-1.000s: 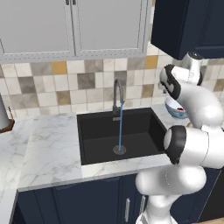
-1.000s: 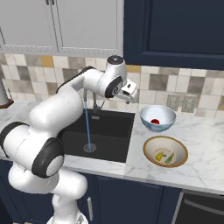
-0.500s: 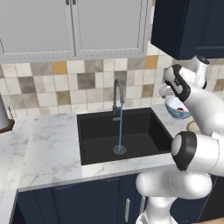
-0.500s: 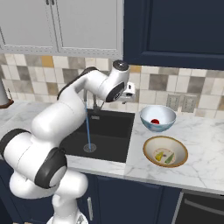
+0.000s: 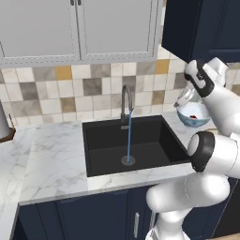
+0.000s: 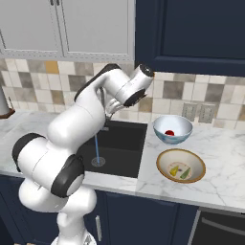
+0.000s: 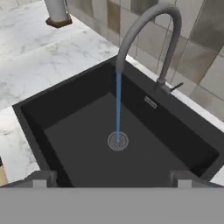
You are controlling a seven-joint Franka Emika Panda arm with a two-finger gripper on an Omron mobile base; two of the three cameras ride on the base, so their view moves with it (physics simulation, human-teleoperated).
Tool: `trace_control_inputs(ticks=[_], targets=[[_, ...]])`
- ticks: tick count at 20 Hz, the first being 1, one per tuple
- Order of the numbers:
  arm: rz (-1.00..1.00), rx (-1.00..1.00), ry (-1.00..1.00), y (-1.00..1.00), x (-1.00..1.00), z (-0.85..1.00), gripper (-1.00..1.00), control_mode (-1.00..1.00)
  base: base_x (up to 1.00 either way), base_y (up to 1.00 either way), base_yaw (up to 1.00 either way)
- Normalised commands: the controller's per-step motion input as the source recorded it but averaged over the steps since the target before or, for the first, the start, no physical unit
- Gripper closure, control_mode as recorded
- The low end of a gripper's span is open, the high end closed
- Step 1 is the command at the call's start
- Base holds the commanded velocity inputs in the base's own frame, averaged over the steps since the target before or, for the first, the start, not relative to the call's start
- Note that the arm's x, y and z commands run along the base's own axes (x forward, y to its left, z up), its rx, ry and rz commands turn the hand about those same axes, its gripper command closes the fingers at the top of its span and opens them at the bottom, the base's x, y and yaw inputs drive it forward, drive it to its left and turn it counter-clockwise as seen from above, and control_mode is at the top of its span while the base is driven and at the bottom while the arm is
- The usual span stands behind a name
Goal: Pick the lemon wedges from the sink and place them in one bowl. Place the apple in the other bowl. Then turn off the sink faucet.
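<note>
While water runs in a thin blue stream from the arched grey faucet (image 7: 148, 39) into the black rectangular sink (image 7: 78, 144), the gripper (image 6: 113, 107) hangs open-jawed; the round blue bowl (image 6: 172, 129) holds the red apple (image 6: 169, 132), the shallow tan bowl (image 6: 181, 165) two lemon wedges (image 6: 179, 171)

Readable text: none on any surface.
Sink (image 7: 83, 144): a small pale plate on the back wall at about 1 o'clock from the drain, too blurred to make out any mark.
Sink faucet (image 5: 125, 101): plain dark metal, no brand or lettering.
Wall tiles (image 5: 70, 91): plain coloured squares, no signs.
Cabinet doors (image 5: 77, 28): no labels or numbers.
Bowls (image 6: 172, 129) and (image 6: 181, 166): no lettering.
</note>
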Motion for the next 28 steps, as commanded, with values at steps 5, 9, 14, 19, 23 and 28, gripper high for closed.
trace_control_inputs(ticks=[5, 9, 14, 19, 23, 28], targets=[[0.25, -0.10, -0.27, 0.14, -0.09, -0.02, -1.00, -1.00, 0.00, 0.00, 0.00], [0.02, -0.02, -0.03, 0.17, -0.14, -0.05, -1.00, -1.00, 0.00, 0.00, 0.00], [0.00, -0.10, -0.39, 0.63, -0.66, -0.20, -1.00, -1.00, 0.00, 0.00, 0.00], [0.00, -0.11, -0.52, 0.56, -0.68, -0.26, -1.00, -1.00, 0.00, 0.00, 0.00], [-0.03, -0.04, -0.34, 0.23, -0.31, -0.01, -1.00, -1.00, 0.00, 0.00, 0.00], [-0.09, 0.15, -0.02, -0.18, 0.13, -0.07, -1.00, -1.00, 0.00, 0.00, 0.00]])
